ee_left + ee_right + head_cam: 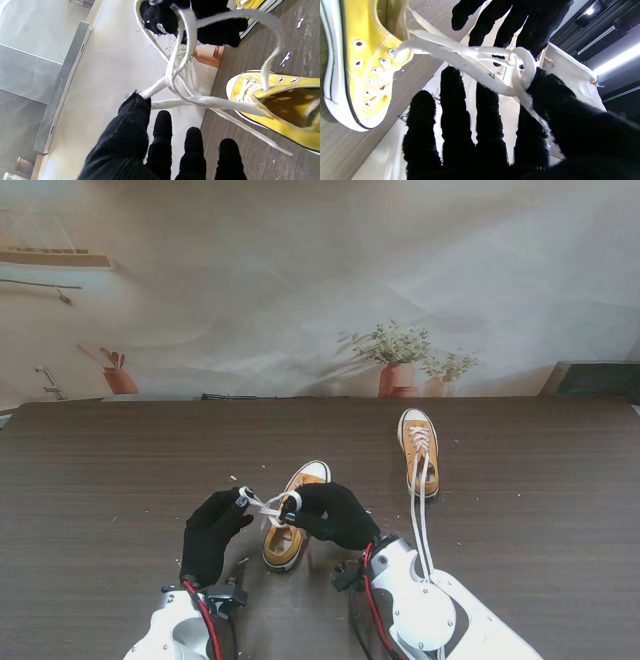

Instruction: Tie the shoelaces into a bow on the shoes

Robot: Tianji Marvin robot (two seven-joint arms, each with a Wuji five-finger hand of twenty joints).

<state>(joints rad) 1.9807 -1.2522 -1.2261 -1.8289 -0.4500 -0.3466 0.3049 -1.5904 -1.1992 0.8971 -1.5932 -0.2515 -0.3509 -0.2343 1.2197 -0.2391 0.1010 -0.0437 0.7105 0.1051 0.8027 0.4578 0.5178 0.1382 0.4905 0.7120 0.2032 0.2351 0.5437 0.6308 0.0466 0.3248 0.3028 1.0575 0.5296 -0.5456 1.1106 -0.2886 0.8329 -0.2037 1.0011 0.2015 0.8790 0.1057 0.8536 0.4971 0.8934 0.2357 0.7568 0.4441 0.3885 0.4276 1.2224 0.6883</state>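
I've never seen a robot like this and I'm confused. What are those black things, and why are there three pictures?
The black things are a robot's two gloved hands: the left hand and the right hand. One camera looks down from above the table. The other two sit on the wrists and look along the fingers, so those pictures show things sideways. Two yellow shoes lie on the table: the near shoe between the hands, and the far shoe, with long loose laces. Both hands pinch the near shoe's white shoelace, pulled up between them.

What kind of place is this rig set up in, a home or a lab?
Probably a lab or studio staged as a home: the wrinkled printed backdrop with potted plants stands behind the dark wood table, and the right wrist view shows industrial ceiling strip lights.
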